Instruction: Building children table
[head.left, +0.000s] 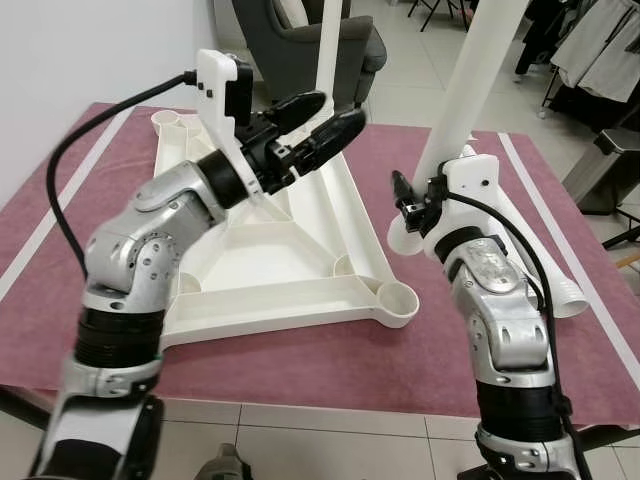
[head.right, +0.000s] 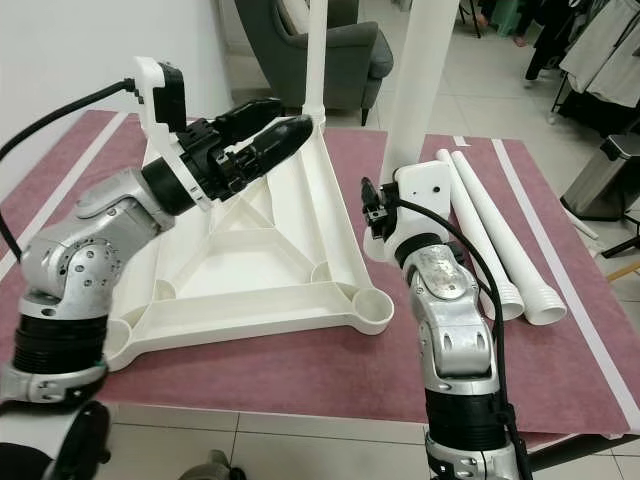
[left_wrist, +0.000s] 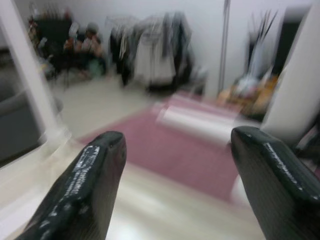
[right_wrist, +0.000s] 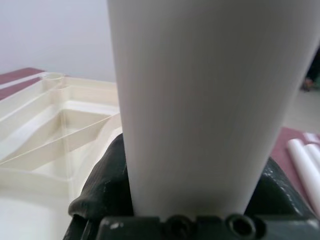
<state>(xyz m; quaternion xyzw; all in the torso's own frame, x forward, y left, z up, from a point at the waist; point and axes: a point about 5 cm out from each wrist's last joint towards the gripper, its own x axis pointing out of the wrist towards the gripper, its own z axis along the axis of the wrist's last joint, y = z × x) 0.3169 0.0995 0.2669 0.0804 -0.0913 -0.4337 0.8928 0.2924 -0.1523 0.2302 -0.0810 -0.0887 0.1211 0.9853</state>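
Your right tool (head.left: 408, 205) is closed around a white leg (head.left: 468, 85), gripping it near its lower, wider end; the leg stands almost upright and leans slightly away to the right. The upturned white tabletop (head.left: 290, 255) lies on the maroon-covered table (head.left: 340, 370), and its near-right corner socket (head.left: 398, 298) sits just to the left of and below the held leg's foot. That is the relation your next move turns on: the leg's long axis is already close to vertical, so I judge it needs shifting left and toward you, then lowering into that socket. The left arm is clearly the nearer one. Your left tool (head.left: 325, 118) hovers over the far part of the tabletop with its fingers (left_wrist: 85, 185) spread apart and nothing between them. One leg (head.left: 328, 45) already stands in the far corner. Two spare legs (head.right: 490, 240) lie on the table to the right
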